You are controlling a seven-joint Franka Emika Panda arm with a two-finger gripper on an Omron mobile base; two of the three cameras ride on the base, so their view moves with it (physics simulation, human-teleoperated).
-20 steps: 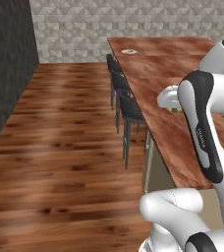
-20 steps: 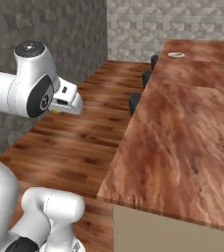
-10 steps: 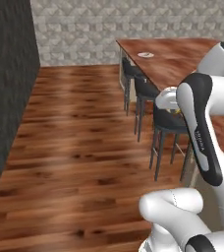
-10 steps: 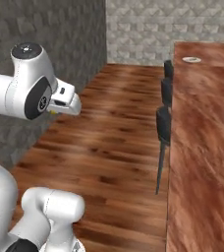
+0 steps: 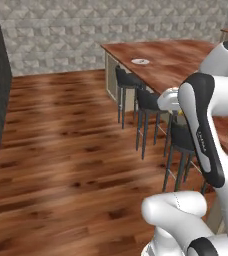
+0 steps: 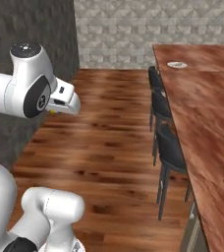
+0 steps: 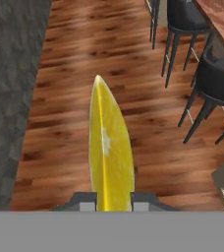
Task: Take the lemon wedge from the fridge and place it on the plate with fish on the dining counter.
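Hand view shows the lemon wedge (image 7: 107, 147) closest of all, a bright yellow sliver standing on edge between the two finger tips of the end effector (image 7: 112, 199), which is closed on it from either side. Below and beyond the wedge runs the wood floor (image 7: 84, 59), with a dark grey wall (image 7: 11, 98) along the left of that picture and dark stools (image 7: 217, 83) at the right.

In the right base view the end effector (image 6: 65, 101) is held up in front of the arm's upper joint, over the floor and well apart from the desk; a small spot of yellow shows at its underside. In the left base view the arm hides most of the hand, and a speck of yellow shows beside it.

Farther off, the row of stools (image 6: 169, 147) lines the near edge of the dining desk (image 6: 207, 98), a long reddish-brown wood-grain top. Near its far end sits the plate with fish (image 6: 177, 64) (image 5: 140, 61), small and white with a greyish item on it. A stone-patterned back wall (image 5: 96, 25) closes the room behind.
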